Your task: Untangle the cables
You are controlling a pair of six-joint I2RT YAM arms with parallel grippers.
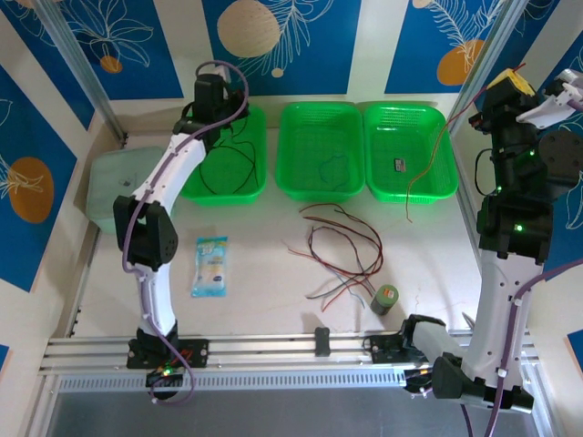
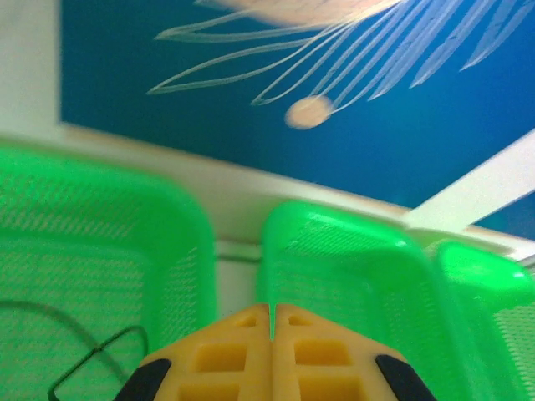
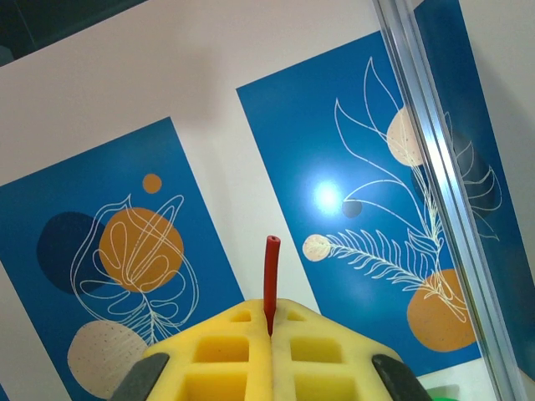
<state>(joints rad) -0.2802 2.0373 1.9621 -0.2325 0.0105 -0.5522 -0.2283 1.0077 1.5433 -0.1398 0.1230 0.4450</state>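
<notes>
A loose tangle of red, black and grey cables (image 1: 342, 250) lies on the table in front of the baskets. My right gripper (image 1: 512, 82) is raised high at the far right, shut on a red cable (image 1: 435, 150) that hangs down into the right green basket (image 1: 446, 187). The cable's short end (image 3: 272, 271) pokes up between the yellow pads of the right gripper (image 3: 270, 322). My left gripper (image 1: 212, 89) hovers over the left green basket (image 1: 260, 187), shut on a thin black cable. A black cable (image 1: 228, 155) lies in that basket (image 2: 84, 359). A thin blue-grey cable (image 1: 330, 168) rests in the middle basket (image 1: 290, 187).
A blue-and-white packet (image 1: 211, 266) lies on the table near the left arm. A small green cylinder (image 1: 384, 298) stands beside the tangle. A pale green lid-like object (image 1: 114, 182) sits at the far left. A small dark item (image 1: 400, 165) is in the right basket.
</notes>
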